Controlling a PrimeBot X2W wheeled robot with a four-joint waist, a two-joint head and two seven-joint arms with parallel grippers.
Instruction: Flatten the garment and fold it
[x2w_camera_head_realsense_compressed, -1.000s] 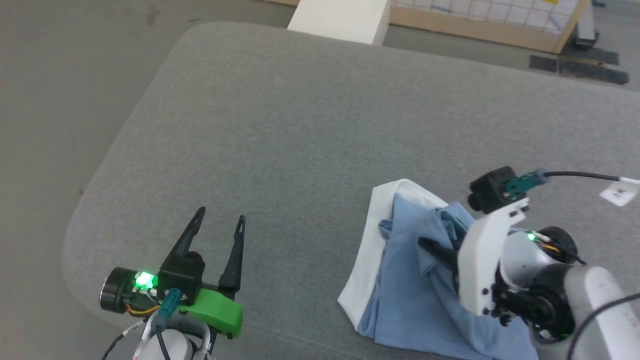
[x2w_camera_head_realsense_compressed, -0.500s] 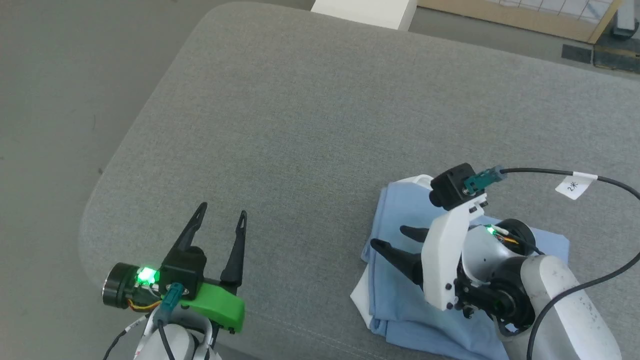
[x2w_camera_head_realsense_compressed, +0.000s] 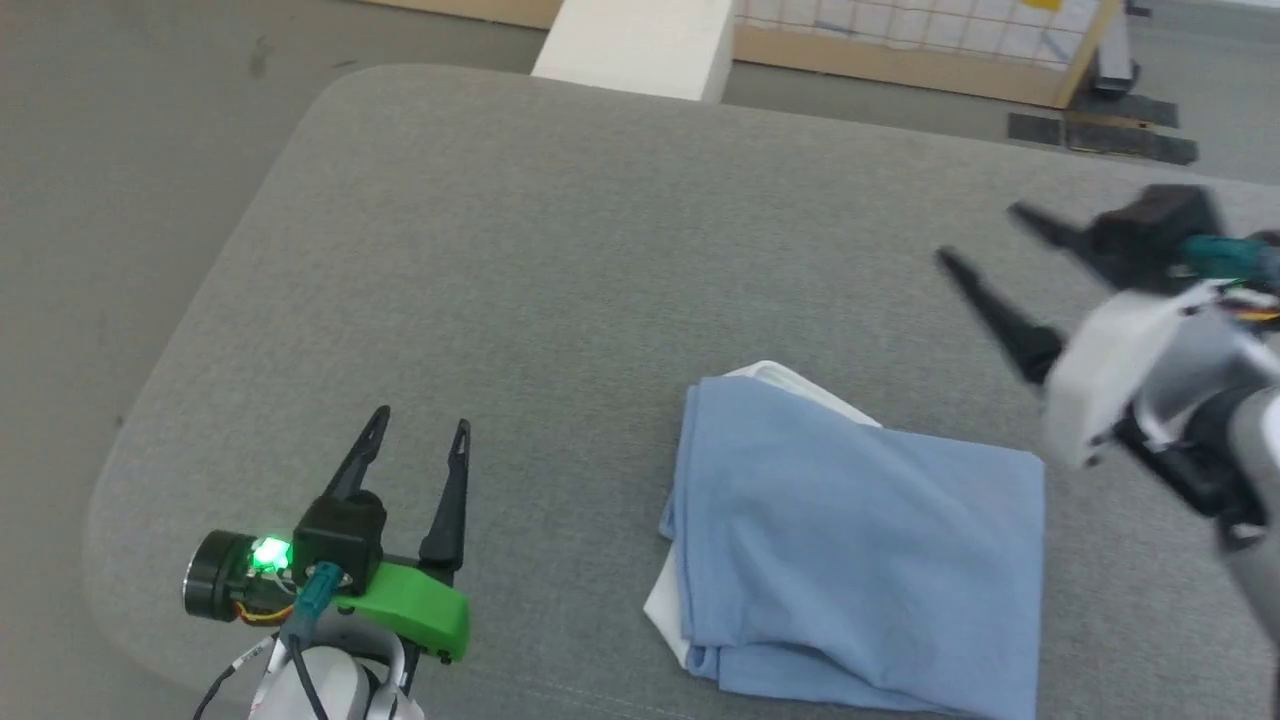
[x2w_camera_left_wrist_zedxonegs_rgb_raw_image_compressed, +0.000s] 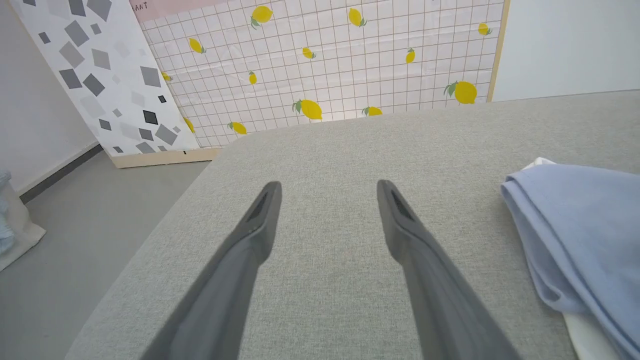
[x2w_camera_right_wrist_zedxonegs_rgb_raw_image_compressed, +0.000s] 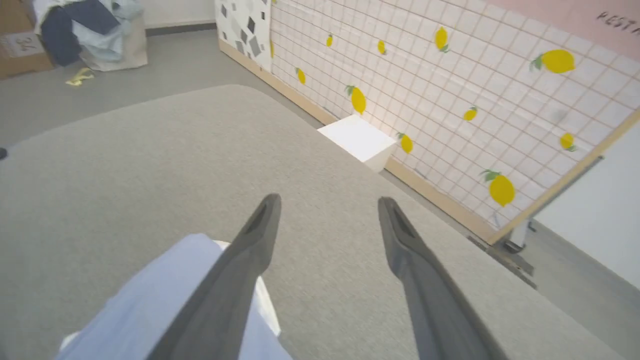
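Observation:
The light blue garment (x2w_camera_head_realsense_compressed: 860, 555) lies folded into a flat rectangle on the grey padded table (x2w_camera_head_realsense_compressed: 560, 260), with white fabric edging out at its left and far sides. In the left wrist view the garment (x2w_camera_left_wrist_zedxonegs_rgb_raw_image_compressed: 575, 235) sits at the right edge. My left gripper (x2w_camera_head_realsense_compressed: 418, 428) rests open near the table's front left, well left of the garment. My right gripper (x2w_camera_head_realsense_compressed: 980, 232) hangs open above the table, up and to the right of the garment, holding nothing. In the right wrist view the garment (x2w_camera_right_wrist_zedxonegs_rgb_raw_image_compressed: 150, 310) lies below the left finger.
A white box (x2w_camera_head_realsense_compressed: 635, 45) stands on the floor beyond the table's far edge. Behind it leans a lemon-patterned grid panel (x2w_camera_right_wrist_zedxonegs_rgb_raw_image_compressed: 450, 75) with a wooden frame. A pile of clothes and a cardboard box (x2w_camera_right_wrist_zedxonegs_rgb_raw_image_compressed: 75, 30) sit on the floor far off.
My right gripper has let go of the garment, opened and risen away to the upper right. The garment now lies flat and folded. The head camera has shifted; the left gripper stayed put.

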